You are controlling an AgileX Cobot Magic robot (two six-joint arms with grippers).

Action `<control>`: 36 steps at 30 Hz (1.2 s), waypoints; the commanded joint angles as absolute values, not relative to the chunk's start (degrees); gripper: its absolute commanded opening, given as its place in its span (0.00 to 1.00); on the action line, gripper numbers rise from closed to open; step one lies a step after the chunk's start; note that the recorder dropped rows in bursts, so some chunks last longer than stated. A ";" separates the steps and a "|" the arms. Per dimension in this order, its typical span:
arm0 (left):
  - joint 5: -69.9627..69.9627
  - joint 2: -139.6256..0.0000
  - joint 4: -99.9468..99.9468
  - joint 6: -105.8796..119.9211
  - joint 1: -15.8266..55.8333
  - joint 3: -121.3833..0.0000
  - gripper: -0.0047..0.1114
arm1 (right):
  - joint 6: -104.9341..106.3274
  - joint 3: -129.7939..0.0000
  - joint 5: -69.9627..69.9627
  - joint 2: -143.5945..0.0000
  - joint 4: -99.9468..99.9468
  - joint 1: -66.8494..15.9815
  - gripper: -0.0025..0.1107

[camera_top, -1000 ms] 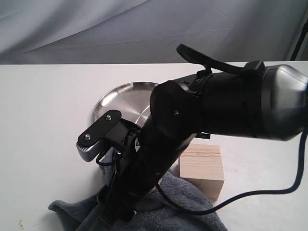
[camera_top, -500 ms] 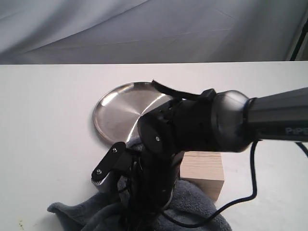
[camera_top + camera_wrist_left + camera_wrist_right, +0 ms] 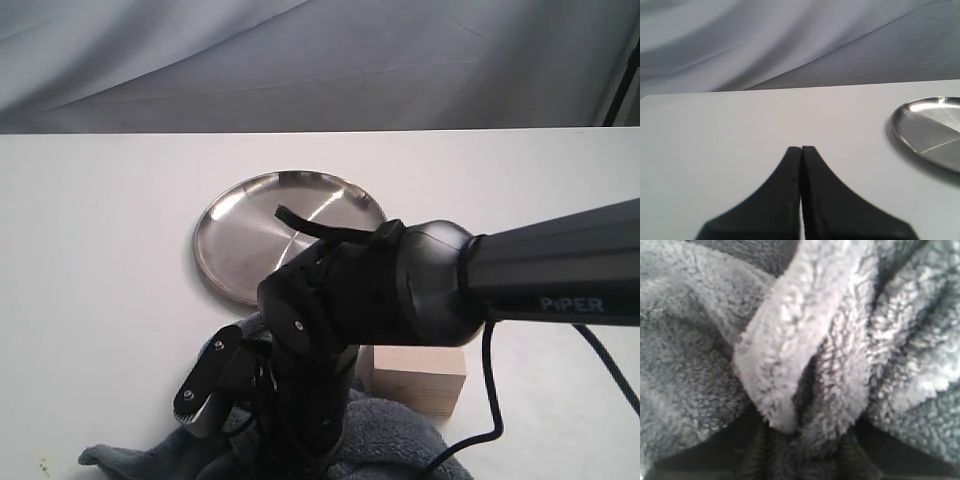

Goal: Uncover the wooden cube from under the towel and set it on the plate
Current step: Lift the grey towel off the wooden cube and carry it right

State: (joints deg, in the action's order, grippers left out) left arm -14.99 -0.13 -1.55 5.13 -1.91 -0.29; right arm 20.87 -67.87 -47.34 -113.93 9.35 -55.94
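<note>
Exterior view: low, faces across counter [image 3: 90,300] toward backdrop [image 3: 300,60], right arm [image 3: 420,290] close, blocking much. Left wrist view: low, skims counter, shares plate [image 3: 932,130] with exterior. Right wrist view: tight on towel [image 3: 790,340].

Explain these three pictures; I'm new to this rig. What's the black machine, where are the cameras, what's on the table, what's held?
It is a two-armed robot. The wide picture comes from a camera off the arms: the black right arm reaches down into a blue-grey towel; next to it on the white table sit a wooden cube, uncovered, and a steel plate. The other two pictures come from wrist cameras. The left gripper is shut, holding nothing. The right gripper seems to pinch a fold of the towel.
</note>
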 commanded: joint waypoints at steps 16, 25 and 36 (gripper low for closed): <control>-14.87 0.00 -2.03 5.19 -2.01 0.00 0.04 | 20.65 -76.99 -44.81 -91.02 12.19 -56.46 0.02; -14.87 0.00 -2.03 5.19 -2.01 0.00 0.04 | 13.50 -90.93 -51.75 -90.85 -4.96 -56.46 0.02; -14.87 0.00 -2.03 5.19 -2.01 0.00 0.04 | 10.69 -95.42 -58.15 -90.85 -9.90 -39.54 0.02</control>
